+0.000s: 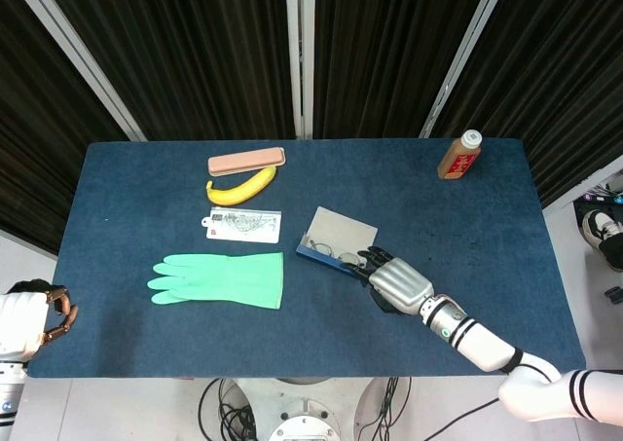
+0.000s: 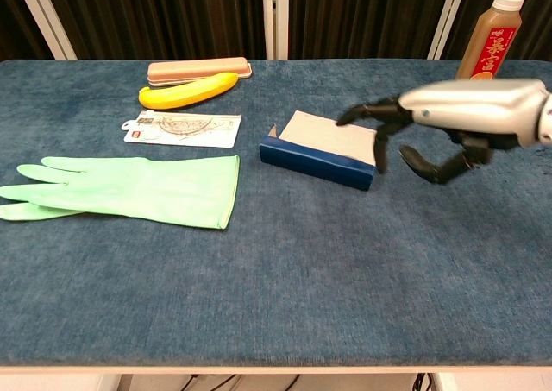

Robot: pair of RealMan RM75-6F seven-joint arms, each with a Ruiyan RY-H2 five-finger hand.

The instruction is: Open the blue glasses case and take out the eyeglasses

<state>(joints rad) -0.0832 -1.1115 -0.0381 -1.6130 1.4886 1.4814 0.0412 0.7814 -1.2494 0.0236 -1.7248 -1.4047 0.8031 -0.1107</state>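
Right hand [image 1: 397, 283], fingers spread and empty, at open blue glasses case [image 1: 334, 239] mid-tabletop; eyeglasses [image 1: 336, 257] just beyond fingertips, case skewed toward far-right corner.

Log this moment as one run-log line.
case: open | glasses: inside | right robot hand: open, at case | left robot hand: off table, idle

A table [image 1: 146, 353] covered in dark blue cloth stands in front of a wall of black pleated curtains [image 1: 204, 52]. Pale metal frame bars [image 1: 300, 52] cross the curtains behind the table, one upright at the middle and others slanting at either side. Below the table's near edge a light floor [image 1: 127, 407] shows, with a round base and black cables [image 1: 229, 412] under the table.
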